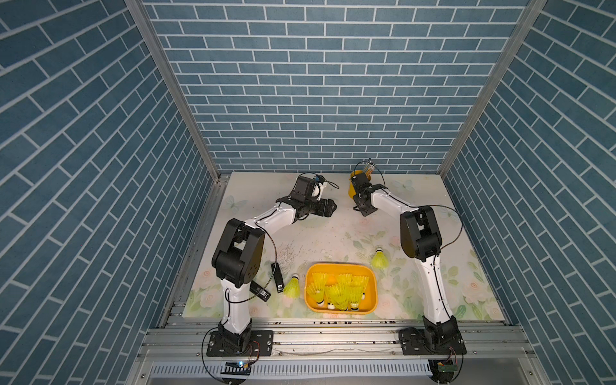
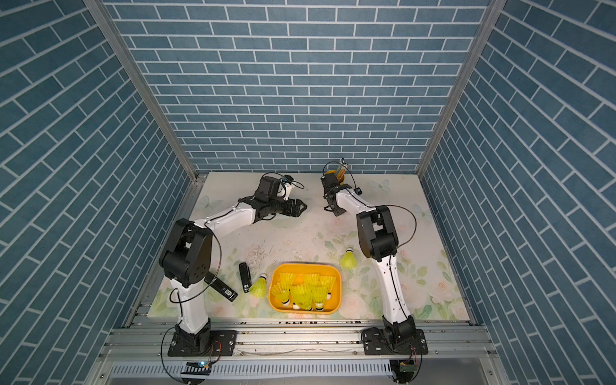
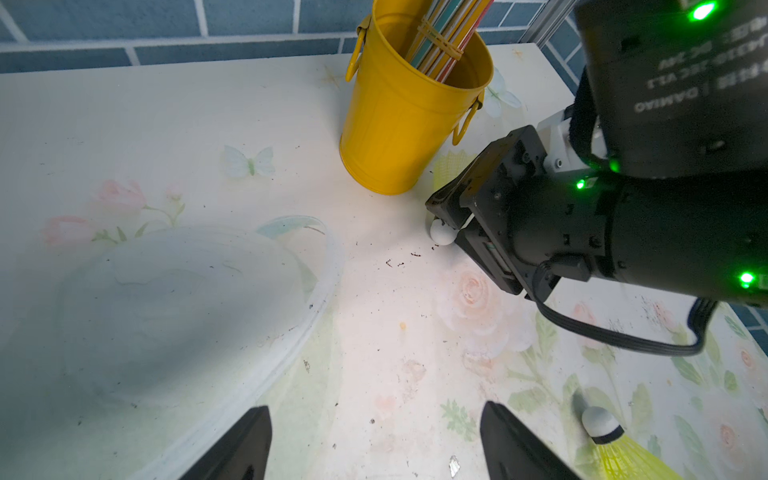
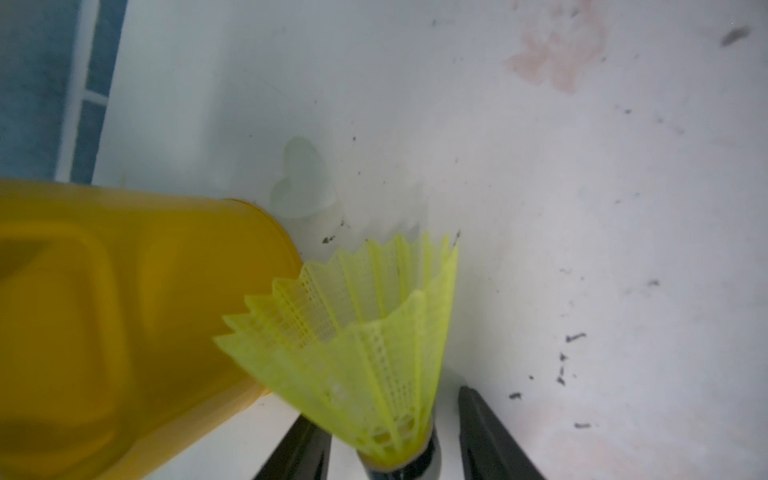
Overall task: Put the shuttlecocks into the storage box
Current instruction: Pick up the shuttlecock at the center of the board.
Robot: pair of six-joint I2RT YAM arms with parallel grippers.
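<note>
**One shuttlecock between my right fingers, a heap lying in the box**

The box (image 1: 340,265) (image 2: 305,265) is a shallow orange-yellow plastic tray with rounded corners and low walls. It holds a heap of shuttlecocks (image 1: 338,291) (image 2: 301,291). Their skirts crowd and overlap, and several white tips press toward its near wall.

Far behind the box, close to the brick wall, stands a yellow metal bucket (image 3: 399,124) with loop handles. In it leans a bundle of thin striped sticks (image 3: 444,33) tied with a yellow band.

My right claw (image 4: 395,440) (image 3: 446,226) is down at table level just beside that bucket. One shuttlecock (image 4: 361,332) sits between its fingers (image 4: 490,436), the flared skirt reaching toward the bucket's foot. The jaws are half narrowed around the dark-banded base. A sliver of table shows on each side of the base, so I am not clamping it.

My left claw (image 3: 376,409) (image 1: 329,208) is spread wide and empty. It hangs over bare table well behind the box, on my left.

Two more lie outside the box. One shuttlecock (image 1: 292,286) (image 2: 259,287) is just off the box's left wall, and another (image 1: 380,259) (image 2: 348,259) is near its far right corner. Both point their tips away from the near edge.

Each skirt is neon yellow-green plastic lattice, ribbed, with a zigzag rim. Each tip is white and rounded above a dark band. The table (image 1: 333,233) wears a pale flower-and-butterfly print, speckled with dark crumbs.
</note>
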